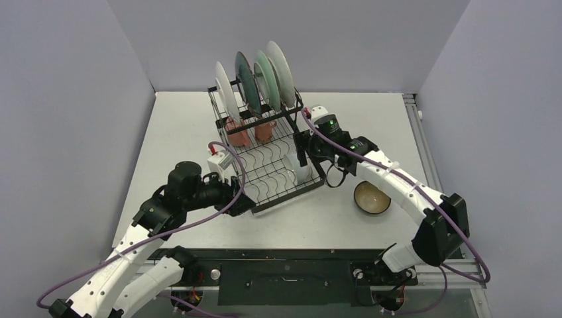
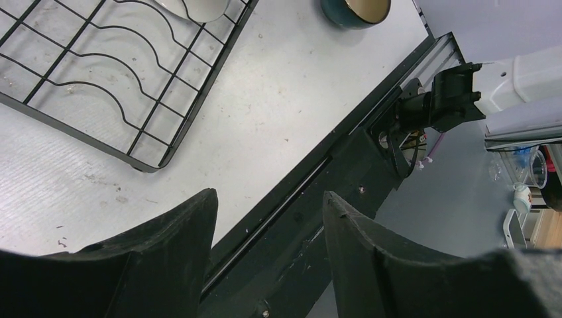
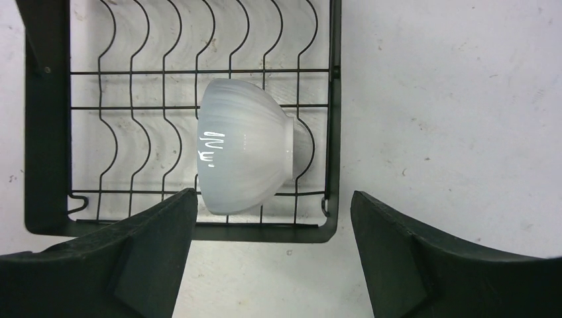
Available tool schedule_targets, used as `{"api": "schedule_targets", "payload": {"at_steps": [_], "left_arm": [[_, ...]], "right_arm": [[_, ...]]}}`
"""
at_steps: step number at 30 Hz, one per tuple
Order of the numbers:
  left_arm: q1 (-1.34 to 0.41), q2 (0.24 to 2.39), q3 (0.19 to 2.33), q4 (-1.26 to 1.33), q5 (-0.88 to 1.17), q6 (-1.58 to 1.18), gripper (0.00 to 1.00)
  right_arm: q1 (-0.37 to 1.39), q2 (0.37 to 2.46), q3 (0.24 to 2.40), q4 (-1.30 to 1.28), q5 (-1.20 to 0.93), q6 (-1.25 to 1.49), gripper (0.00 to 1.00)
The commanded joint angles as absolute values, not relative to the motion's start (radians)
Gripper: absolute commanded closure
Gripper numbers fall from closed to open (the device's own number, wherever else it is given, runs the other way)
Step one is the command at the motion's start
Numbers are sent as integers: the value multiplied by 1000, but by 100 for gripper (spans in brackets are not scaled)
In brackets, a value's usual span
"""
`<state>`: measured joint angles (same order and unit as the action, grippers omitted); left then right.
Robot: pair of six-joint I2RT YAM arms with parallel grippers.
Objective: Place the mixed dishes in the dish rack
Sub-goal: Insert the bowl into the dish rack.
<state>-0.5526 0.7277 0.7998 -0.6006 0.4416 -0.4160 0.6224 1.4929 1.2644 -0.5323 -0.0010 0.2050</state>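
Observation:
The black wire dish rack (image 1: 222, 109) stands mid-table with several plates (image 1: 246, 81) upright in its top slots and two pink mugs (image 1: 237, 132) below them. A white bowl (image 3: 245, 156) lies on its side on the lower tray, near its right corner (image 3: 329, 218). My right gripper (image 3: 273, 193) hovers just above that bowl, open and empty, apart from it. The dark brown-gold bowl (image 1: 372, 197) sits upright on the table right of the rack. My left gripper (image 2: 268, 195) is open and empty by the rack's front-left corner (image 1: 255, 207).
The black mounting rail (image 1: 278, 255) runs along the table's near edge, just below the left gripper (image 1: 242, 200). In the left wrist view the tray corner (image 2: 149, 165) and the dark bowl (image 2: 356, 10) lie ahead. Grey walls enclose the table on three sides.

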Motion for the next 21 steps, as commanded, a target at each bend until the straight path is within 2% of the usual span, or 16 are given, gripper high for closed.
{"api": "schedule_targets", "payload": {"at_steps": [1, 17, 21], "left_arm": [[-547, 707, 851, -588, 421, -436, 44], [-586, 727, 870, -481, 509, -528, 43], [-714, 756, 914, -471, 406, -539, 33]], "right_arm": [[618, 1369, 1231, -535, 52, 245, 19], [547, 1016, 1081, -605, 120, 373, 19], [484, 941, 1048, -624, 74, 399, 19]]}}
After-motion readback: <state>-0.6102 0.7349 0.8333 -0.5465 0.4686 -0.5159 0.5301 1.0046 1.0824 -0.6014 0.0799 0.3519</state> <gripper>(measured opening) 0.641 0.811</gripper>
